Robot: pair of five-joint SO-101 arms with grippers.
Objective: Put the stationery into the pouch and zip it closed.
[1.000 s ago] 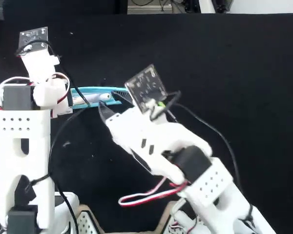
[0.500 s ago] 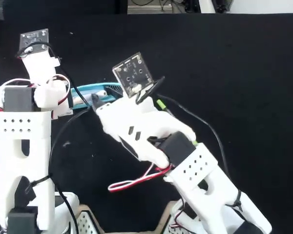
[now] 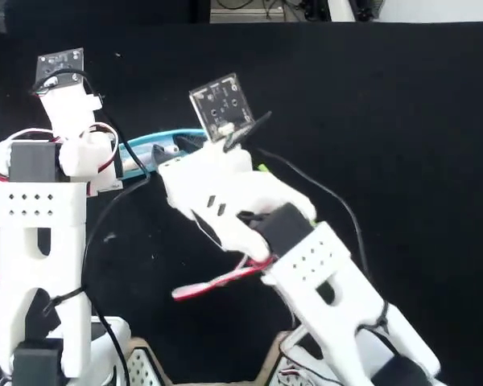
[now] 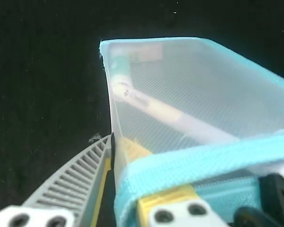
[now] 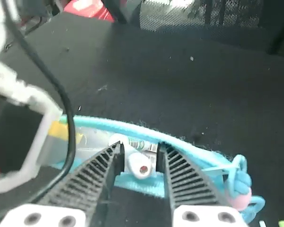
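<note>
On a black cloth-covered table (image 3: 402, 121), 2 white jointed robot arms meet at a translucent mesh pouch with turquoise trim (image 4: 203, 94), which sits just to the right of the left arm (image 3: 40, 217). The left gripper (image 4: 116, 142) is clamped on one end of the pouch. The right gripper (image 5: 140, 147) hangs at the pouch's mouth, its black ribbed fingers (image 5: 104, 165) parted either side of a white marker pen (image 5: 137, 165) inside, with a small pink zip pull (image 5: 236, 198) at the end away from the left gripper.
</note>
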